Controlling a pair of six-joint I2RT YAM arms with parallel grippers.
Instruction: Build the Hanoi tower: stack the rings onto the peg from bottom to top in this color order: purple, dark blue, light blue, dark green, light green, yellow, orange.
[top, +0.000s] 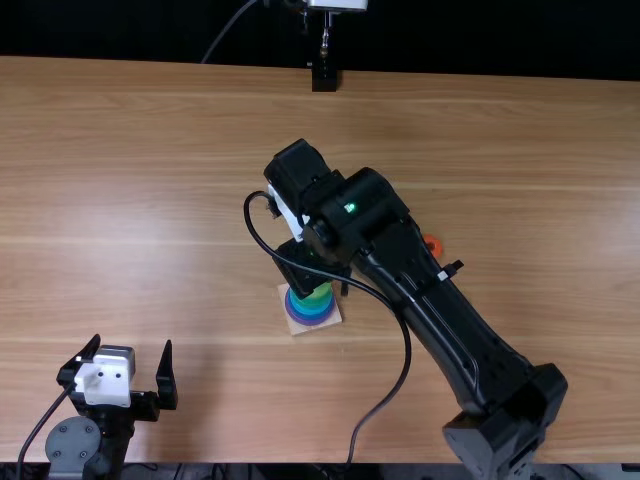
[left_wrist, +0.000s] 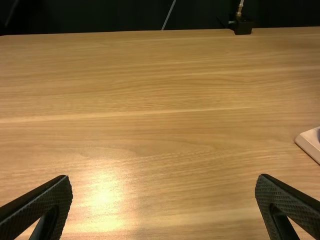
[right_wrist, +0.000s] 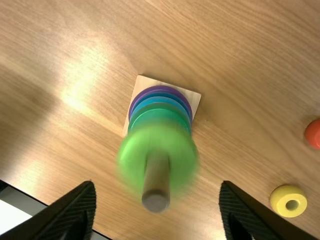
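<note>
In the top view my right gripper (top: 322, 282) is above the stack on the wooden base (top: 297, 327), partly hidden by its arm. The right wrist view has my right gripper (right_wrist: 157, 186) open, its fingers either side of the peg (right_wrist: 157, 182). A blurred light green ring (right_wrist: 132, 157) surrounds the peg, above the dark green ring (right_wrist: 159, 119), blue rings (right_wrist: 159, 98) and purple ring (right_wrist: 159, 89). The yellow ring (right_wrist: 280, 195) and orange ring (right_wrist: 313, 134) lie off the base. My left gripper (top: 133, 346) stands open; likewise in its wrist view, the left gripper (left_wrist: 164, 179) holds nothing.
The right arm (top: 440, 310) stretches diagonally over the table (top: 150, 200), covering part of it beside the base. A black stand (top: 324, 78) is at the table's far edge. The right arm's cable (top: 407, 350) loops near the stack.
</note>
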